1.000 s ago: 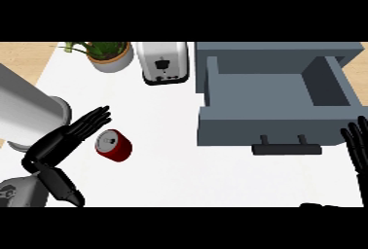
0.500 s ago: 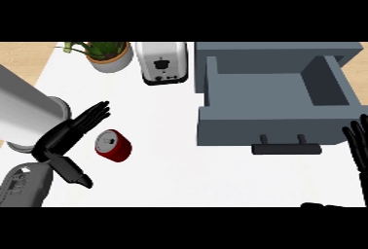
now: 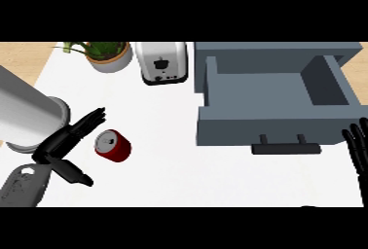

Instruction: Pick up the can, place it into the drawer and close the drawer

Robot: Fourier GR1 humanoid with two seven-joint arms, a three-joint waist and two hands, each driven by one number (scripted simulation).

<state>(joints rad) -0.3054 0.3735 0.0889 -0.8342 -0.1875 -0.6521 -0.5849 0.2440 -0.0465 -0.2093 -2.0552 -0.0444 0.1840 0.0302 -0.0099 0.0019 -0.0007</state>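
Observation:
A red can (image 3: 114, 145) with a silver top stands upright on the white counter at the left. My left hand (image 3: 63, 144) is open just to the can's left, fingers pointing up and right past it, thumb stretched below; nothing is held. The grey drawer (image 3: 215, 119) stands pulled open at the upper right, its inside bare, with a dark handle (image 3: 286, 147) on its front. My right hand (image 3: 357, 146) rests open at the right edge, fingers up, beside the drawer front.
A silver toaster (image 3: 164, 63) and a potted plant (image 3: 106, 54) stand at the back. A large metal cylinder (image 3: 27, 118) rises at the left, close behind my left hand.
My left hand has moved slightly up and right toward the can, its forearm coming further into view. The can, drawer and right hand are unmoved.

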